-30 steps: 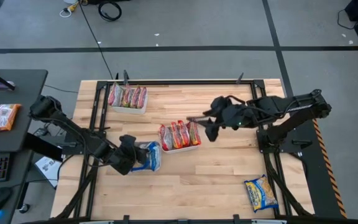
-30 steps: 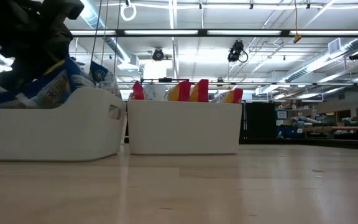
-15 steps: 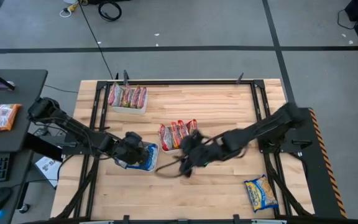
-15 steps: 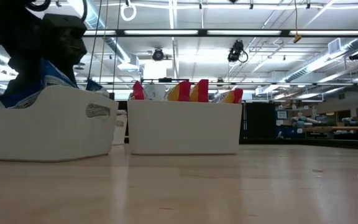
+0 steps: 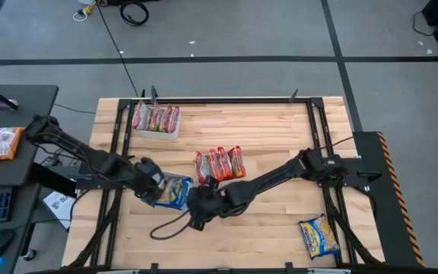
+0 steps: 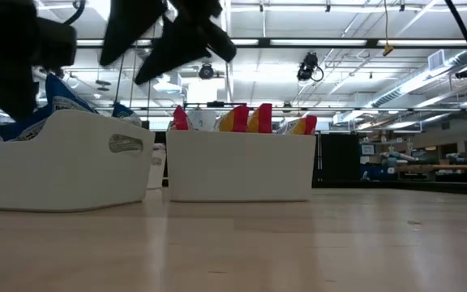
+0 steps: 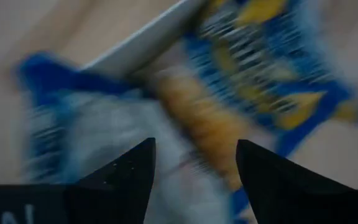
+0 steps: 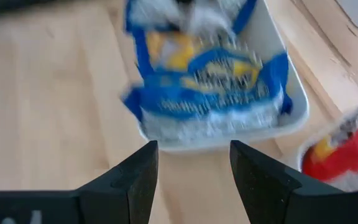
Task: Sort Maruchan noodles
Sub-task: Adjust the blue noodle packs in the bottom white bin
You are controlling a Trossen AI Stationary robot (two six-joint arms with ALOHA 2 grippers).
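Blue-and-yellow Maruchan noodles (image 5: 175, 192) lie in a white tray (image 5: 191, 183) at the near left, also seen as blue packets (image 8: 210, 93). My left gripper (image 5: 149, 181) stands open just left of that tray, over the blue packets (image 7: 185, 106). My right gripper (image 5: 195, 207) is open at the tray's near right corner, above the wood. Red-orange packets (image 5: 220, 162) stand on edge in the middle tray. More packets (image 5: 157, 118) fill the far left tray. One blue-and-yellow packet (image 5: 318, 236) lies flat on the table at the near right.
A black frame (image 5: 310, 114) runs round the table top. The right arm (image 5: 280, 176) stretches across the table's middle, just near of the middle tray (image 6: 242, 166). A desk (image 5: 14, 129) with more packets stands left of the table. Bare wood (image 5: 249, 236) lies between the near trays and the loose packet.
My right gripper has swung from beside the middle tray across the table toward its near left, ending by the blue tray. My left gripper has drawn back from over the blue tray toward the table's left edge; the blue packets now rest in the tray.
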